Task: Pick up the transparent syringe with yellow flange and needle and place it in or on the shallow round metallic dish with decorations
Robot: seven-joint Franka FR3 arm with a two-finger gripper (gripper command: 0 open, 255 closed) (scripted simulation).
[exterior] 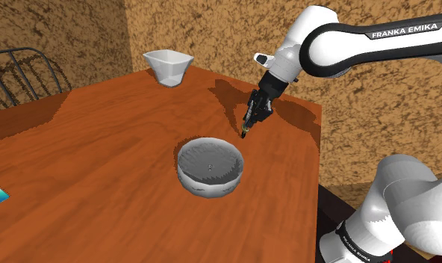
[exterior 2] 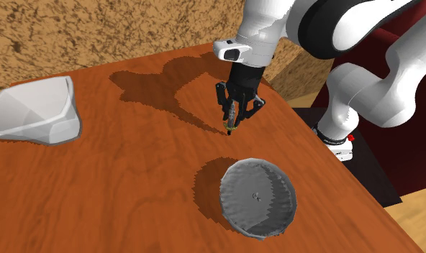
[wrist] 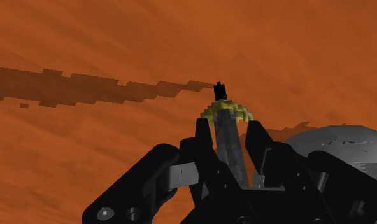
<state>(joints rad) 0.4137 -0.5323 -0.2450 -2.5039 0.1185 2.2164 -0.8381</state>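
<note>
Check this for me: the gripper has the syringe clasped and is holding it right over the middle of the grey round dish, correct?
Not quite. The gripper does clasp the syringe, but holds it over the bare table beside the grey round dish, not over its middle. The wrist view shows this.

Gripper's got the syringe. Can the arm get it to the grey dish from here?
Probably yes. The gripper, shut on the syringe, hangs over bare table just beside the dish. Nothing stands between them, and the dish is open-topped.
</note>
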